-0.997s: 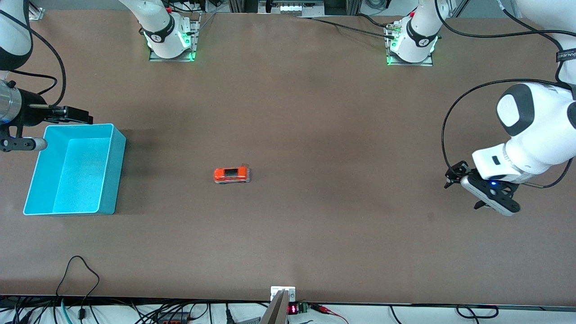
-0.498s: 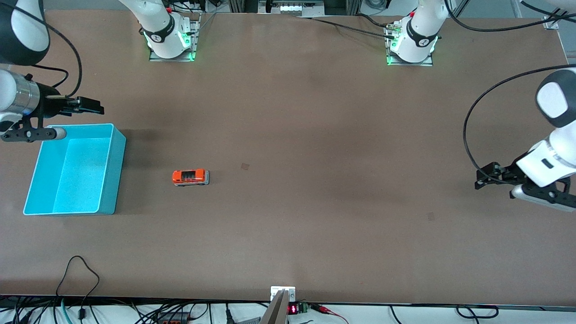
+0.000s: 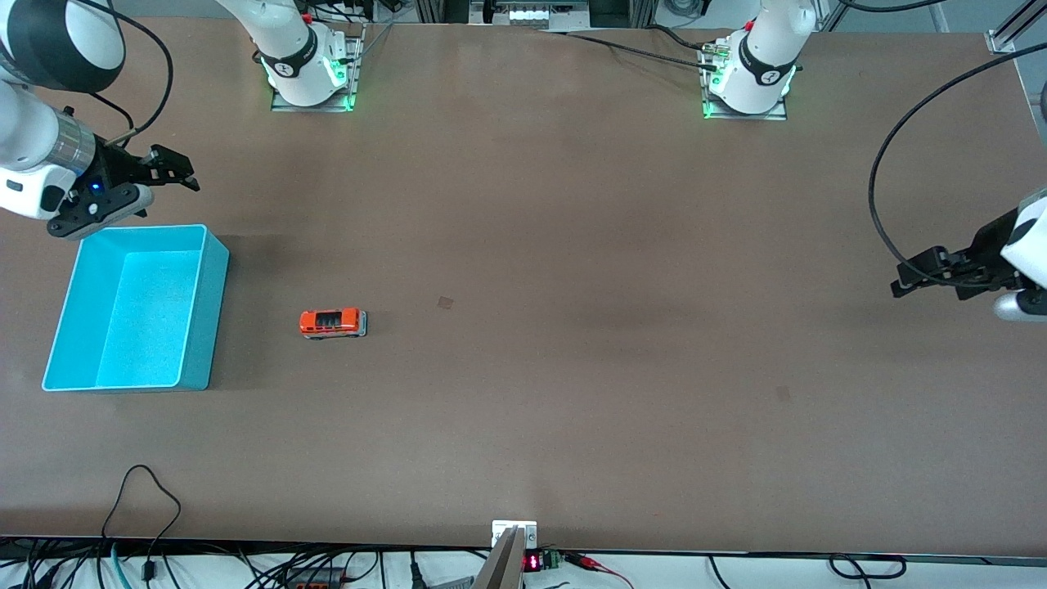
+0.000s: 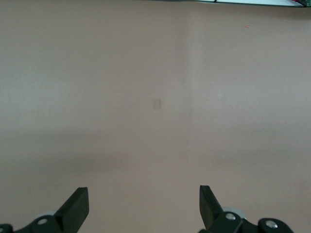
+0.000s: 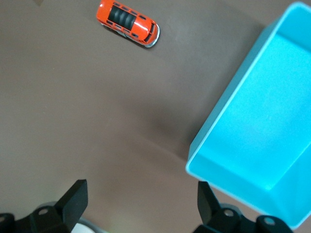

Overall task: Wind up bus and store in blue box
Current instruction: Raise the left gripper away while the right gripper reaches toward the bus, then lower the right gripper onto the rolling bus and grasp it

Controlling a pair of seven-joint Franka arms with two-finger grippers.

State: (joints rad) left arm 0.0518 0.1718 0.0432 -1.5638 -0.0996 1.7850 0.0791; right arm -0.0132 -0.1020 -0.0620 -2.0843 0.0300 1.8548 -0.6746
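Observation:
The small orange-red bus [image 3: 332, 323] stands on the brown table beside the blue box [image 3: 135, 307], apart from it, toward the right arm's end. It also shows in the right wrist view [image 5: 127, 22], with the blue box [image 5: 252, 141] close by. My right gripper [image 3: 173, 169] is open and empty, up over the table just past the box's rim nearest the arm bases. My left gripper [image 3: 916, 274] is open and empty over bare table at the left arm's end; its wrist view [image 4: 143, 206] shows only table.
Both arm bases [image 3: 307, 69] [image 3: 748, 78] stand at the table edge farthest from the front camera. Cables [image 3: 147, 499] and a small display unit [image 3: 532, 561] lie along the edge nearest that camera. A small dark mark [image 3: 445, 303] lies mid-table.
The bus has rolled across the table toward the blue box and slowed beside it. My left gripper has drawn back toward its end. My right gripper has come down a little, just past the box's rim.

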